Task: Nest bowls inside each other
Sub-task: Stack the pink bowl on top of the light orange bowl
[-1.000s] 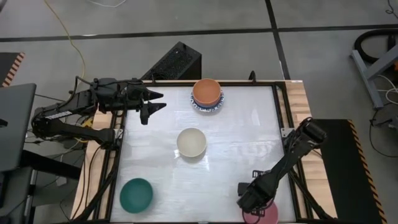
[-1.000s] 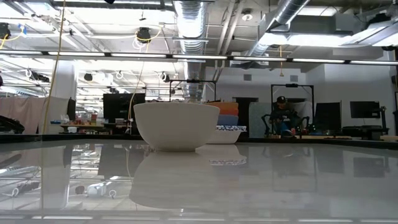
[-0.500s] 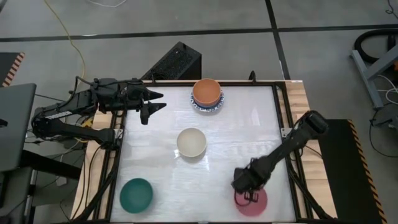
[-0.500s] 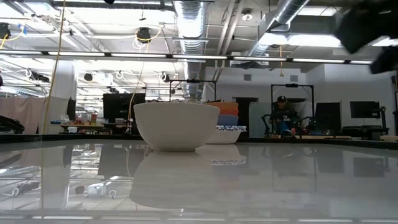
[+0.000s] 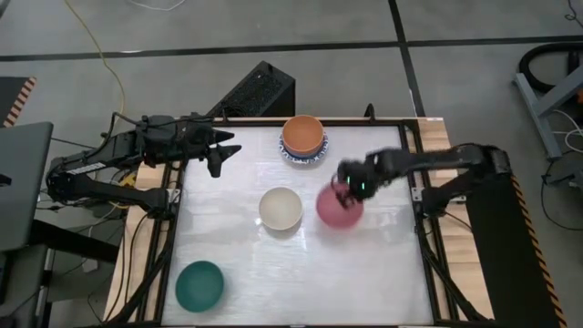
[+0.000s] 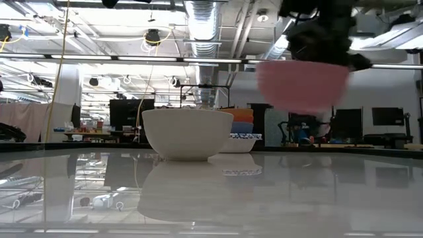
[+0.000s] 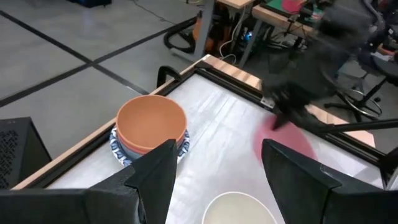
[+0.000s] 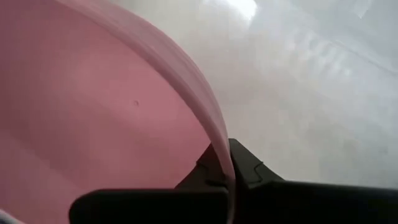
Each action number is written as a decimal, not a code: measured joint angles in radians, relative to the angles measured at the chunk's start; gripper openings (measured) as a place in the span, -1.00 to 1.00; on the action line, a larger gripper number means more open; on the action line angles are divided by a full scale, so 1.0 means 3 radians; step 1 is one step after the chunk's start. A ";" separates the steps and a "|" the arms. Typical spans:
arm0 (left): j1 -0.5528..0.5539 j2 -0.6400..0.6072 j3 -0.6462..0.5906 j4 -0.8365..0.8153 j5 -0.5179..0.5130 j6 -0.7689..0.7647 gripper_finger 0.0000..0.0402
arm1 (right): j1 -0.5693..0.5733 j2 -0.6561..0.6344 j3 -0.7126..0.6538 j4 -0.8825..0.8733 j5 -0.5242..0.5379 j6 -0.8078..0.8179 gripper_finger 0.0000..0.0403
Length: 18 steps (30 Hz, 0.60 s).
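Right gripper (image 5: pixel 343 189) clamped on smooth round pink bowl (image 5: pixel 339 206) rim, airborne; left gripper (image 5: pixel 221 154) open, empty, far-left tabletop corner.

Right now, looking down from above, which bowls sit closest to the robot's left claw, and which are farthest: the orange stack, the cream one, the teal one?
Measured from the left gripper at the table's far left edge:
1. Orange stack, at the far edge, middle.
2. Cream bowl, mid-table; nearly as close as the stack.
3. Teal bowl, near-left corner, clearly farthest.
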 joint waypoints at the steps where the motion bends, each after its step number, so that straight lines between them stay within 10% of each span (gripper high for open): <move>1: 0.0000 0.0000 0.0000 0.0000 0.0000 0.0000 0.12 | -0.0164 -0.0029 0.0021 0.0045 0.0000 -0.0052 -0.98; 18: 0.0001 0.0000 0.0000 -0.0010 -0.0084 -0.0043 0.12 | -0.1747 0.0320 0.1268 0.0286 -0.0408 -0.1217 -0.98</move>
